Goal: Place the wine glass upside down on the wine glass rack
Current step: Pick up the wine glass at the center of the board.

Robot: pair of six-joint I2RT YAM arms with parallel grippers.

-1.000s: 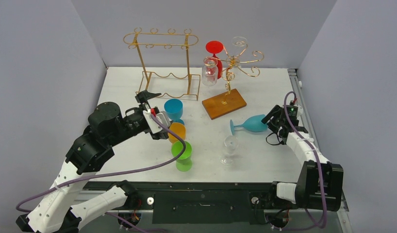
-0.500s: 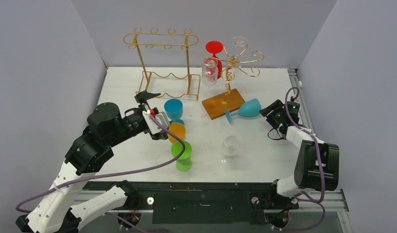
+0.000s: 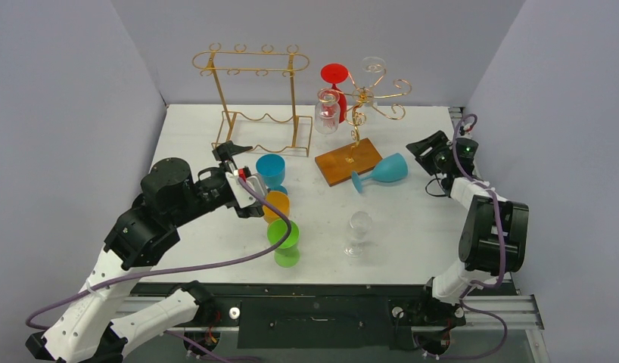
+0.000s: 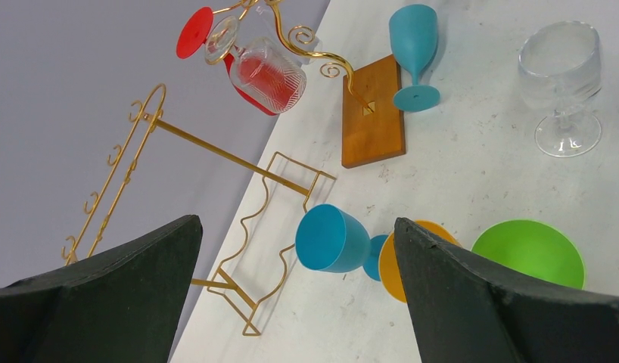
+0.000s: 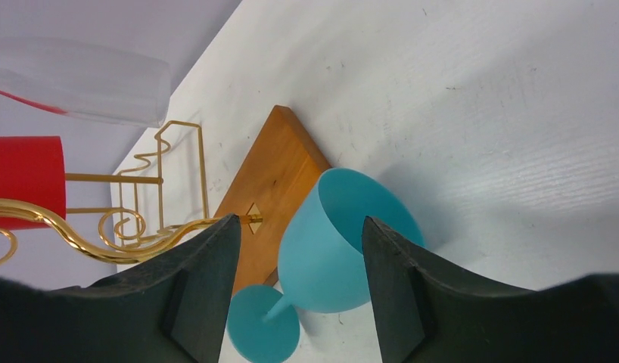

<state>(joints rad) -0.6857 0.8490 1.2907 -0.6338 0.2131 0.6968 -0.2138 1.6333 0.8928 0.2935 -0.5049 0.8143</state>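
Note:
A teal wine glass (image 3: 384,172) lies on its side on the table, its foot beside the wooden base (image 3: 349,161) of the gold tree rack (image 3: 365,94). My right gripper (image 3: 421,147) is open and empty, just right of the glass and apart from it. In the right wrist view the gripper (image 5: 299,221) looks down at the glass (image 5: 329,253) past its open fingers. A red glass (image 3: 334,76) and two clear glasses hang upside down on the rack. My left gripper (image 3: 248,172) is open and empty beside a blue cup (image 3: 271,169).
An orange cup (image 3: 277,204), a green cup (image 3: 284,237) and an upright clear glass (image 3: 359,230) stand in the middle front. A second gold wire rack (image 3: 251,98) stands at the back left. Walls close in the table on three sides.
My right gripper carried the teal glass back and left to the wooden base, let it go there, and drew away toward the back. The left arm barely moved.

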